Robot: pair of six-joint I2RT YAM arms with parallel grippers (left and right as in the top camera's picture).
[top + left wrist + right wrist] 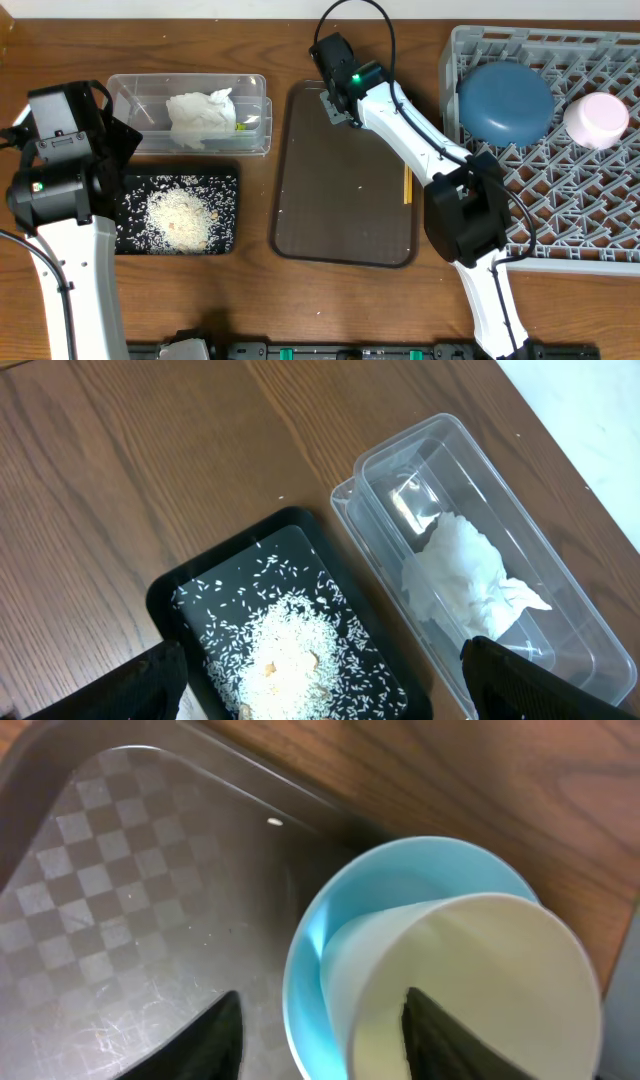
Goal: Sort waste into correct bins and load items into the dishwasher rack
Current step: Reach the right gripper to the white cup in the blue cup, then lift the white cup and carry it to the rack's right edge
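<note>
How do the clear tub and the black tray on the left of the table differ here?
The clear plastic tub is see-through with tall walls; the black tray is opaque and shallow. The tub holds a crumpled white napkin; the tray holds loose rice grains. Both are rectangular, of similar footprint, side by side on the wooden table.

Soft, even light falls from above. The overhead view is bright and sharp, with only faint, short shadows on the table (250, 300). In the left wrist view a white glare patch sits on the clear tub (410, 495) near one o'clock, and the corner beyond it is washed out. In the right wrist view the serving tray (120, 920) shows a dull, scuffed sheen, and the light-blue bowl (305, 980), very close at five o'clock, looks slightly soft.
</note>
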